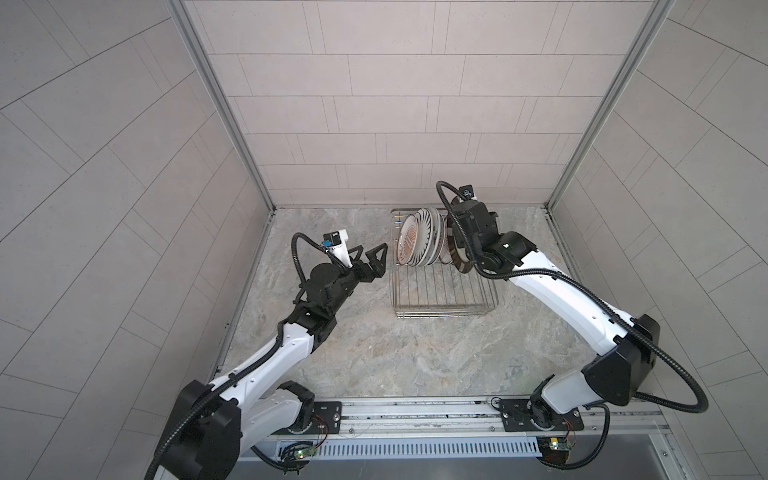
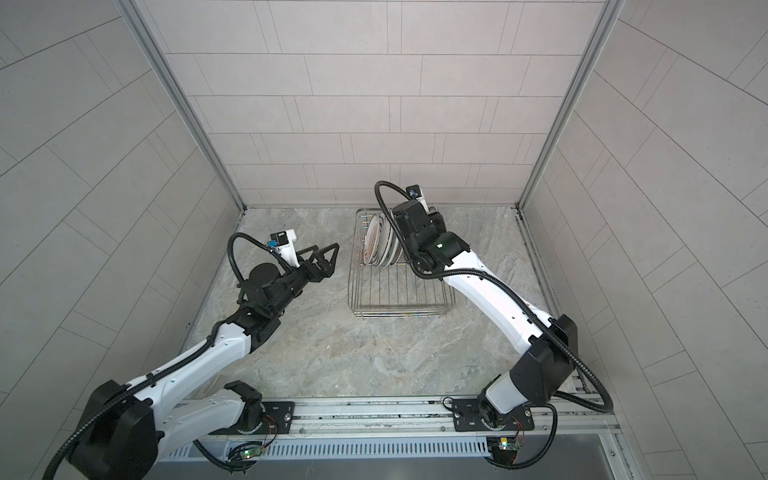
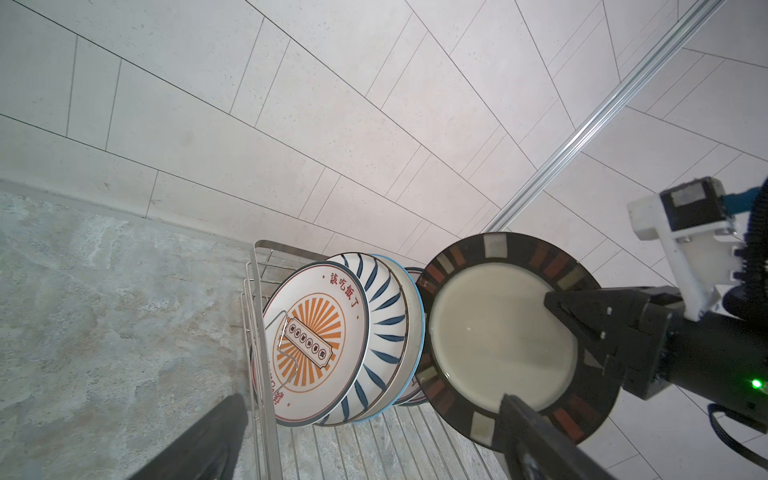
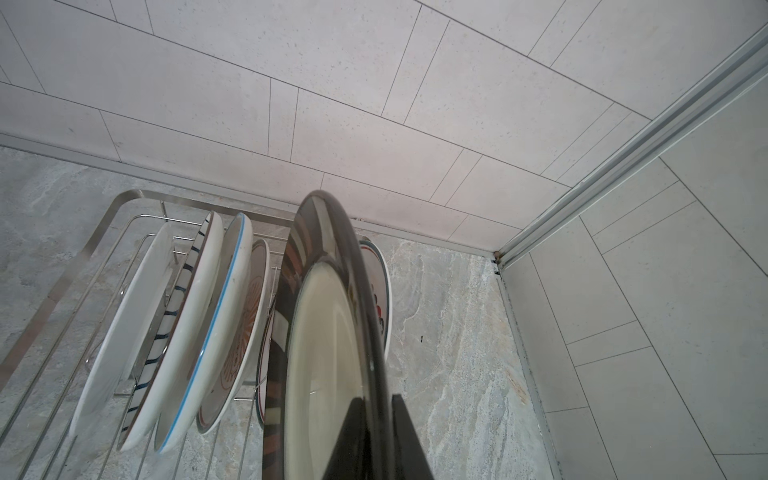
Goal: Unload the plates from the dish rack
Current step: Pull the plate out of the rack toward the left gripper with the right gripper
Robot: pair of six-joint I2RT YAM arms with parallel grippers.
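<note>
The dish rack (image 1: 444,291) (image 2: 399,291) of silver wire stands at the back of the counter. Several plates (image 1: 419,241) stand on edge in its far half; the foremost has an orange sunburst and red characters (image 3: 316,340), with a blue-stroked one (image 3: 386,307) behind it. My right gripper (image 4: 380,419) is shut on the rim of a brown-rimmed beige plate (image 3: 498,345) (image 4: 328,353), holding it upright just above the rack beside the others. My left gripper (image 1: 371,250) (image 2: 321,251) stands open left of the rack, holding nothing.
The grey marble counter (image 1: 374,353) runs in front of the rack and to its left. Tiled walls (image 1: 374,124) close in the back and both sides, with the back wall just behind the rack. A watermelon-print plate (image 4: 376,282) stands behind the held one.
</note>
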